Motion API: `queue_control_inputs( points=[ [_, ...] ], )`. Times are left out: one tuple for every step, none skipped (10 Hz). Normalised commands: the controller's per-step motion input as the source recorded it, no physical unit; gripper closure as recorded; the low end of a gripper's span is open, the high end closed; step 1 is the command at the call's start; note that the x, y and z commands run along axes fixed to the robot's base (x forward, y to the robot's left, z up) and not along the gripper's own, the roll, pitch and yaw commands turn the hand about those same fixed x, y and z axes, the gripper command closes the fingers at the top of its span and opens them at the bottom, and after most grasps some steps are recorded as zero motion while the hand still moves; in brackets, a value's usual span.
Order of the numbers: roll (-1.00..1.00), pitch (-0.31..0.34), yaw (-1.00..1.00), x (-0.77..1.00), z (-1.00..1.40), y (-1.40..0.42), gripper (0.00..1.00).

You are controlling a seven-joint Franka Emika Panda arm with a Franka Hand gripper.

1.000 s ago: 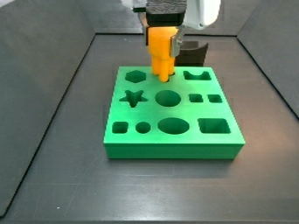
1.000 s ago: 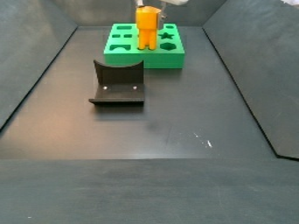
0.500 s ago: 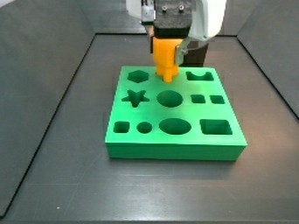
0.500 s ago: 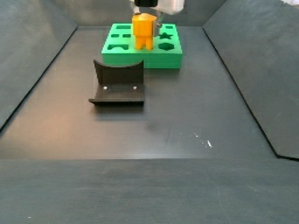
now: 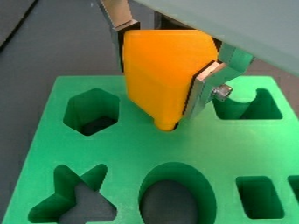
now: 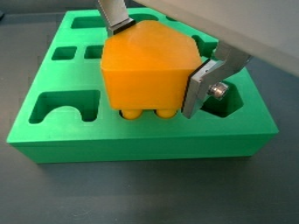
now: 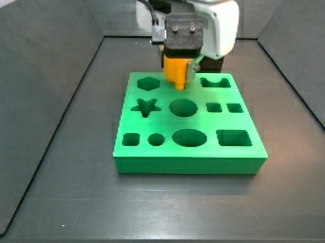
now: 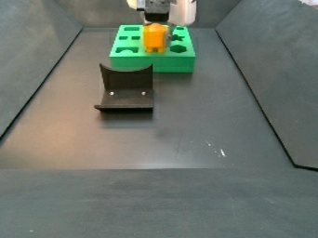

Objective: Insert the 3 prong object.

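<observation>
Dark floor (image 8: 162,139), gripper (image 7: 180,59) over board (image 7: 191,152).

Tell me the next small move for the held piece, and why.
Probably keep lowering straight down: the end effector is shut on the orange piece, whose tip sits at a cutout on the board but most of it is above the surface.

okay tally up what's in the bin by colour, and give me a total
Orange: 1, the 3 prong object, held in the gripper above the board
Green: 1, the board with shaped holes
Black: 1, the fixture on the floor, apart from the board
Total: 3
</observation>
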Motion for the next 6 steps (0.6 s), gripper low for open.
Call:
queue_control_inputs(
  points=[
    [0.01, 0.001, -0.05, 0.01, -0.37, 0.00, 1.00],
    [0.02, 0.021, -0.07, 0.01, -0.38, 0.00, 1.00],
    [0.00, 0.016, -0.09, 0.04, -0.41, 0.00, 1.00],
    [-0.01, 0.000, -0.07, 0.03, -0.22, 0.00, 1.00],
    [-0.06, 0.000, -0.01, 0.00, 0.00, 0.07, 1.00],
    [0.00, 0.000, 0.00, 0.00, 0.00, 0.00, 1.00]
  ],
)
